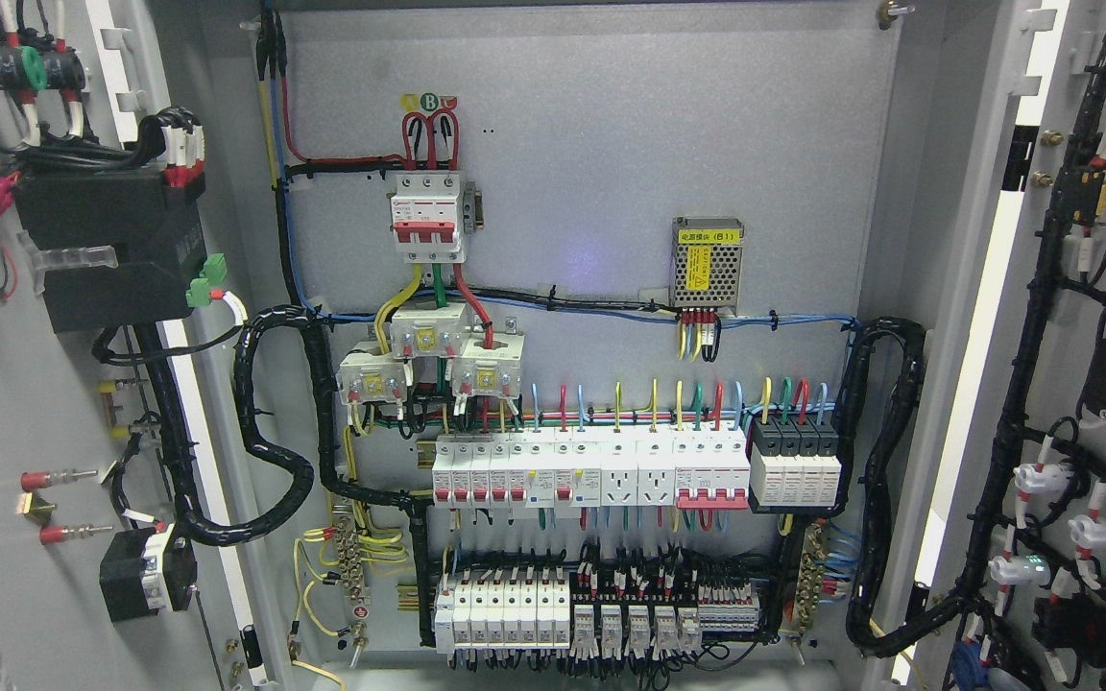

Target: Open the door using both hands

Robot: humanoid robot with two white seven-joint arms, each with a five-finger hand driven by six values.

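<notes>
Both doors of a grey electrical cabinet stand swung wide open. The left door (6,403) shows its inner face at the picture's left, carrying a black box and wiring. At the right edge the right door (1062,317) also shows its inside, with black cable looms and indicator backs. Between them the back panel (611,144) is fully exposed. Neither of my hands nor arms shows anywhere in the head view.
The back panel holds a red-handled main breaker (428,216), a small mesh power supply (707,264), a row of white breakers and sockets (601,470), and lower terminal blocks (601,614). Black cable bundles (275,432) loop to each door.
</notes>
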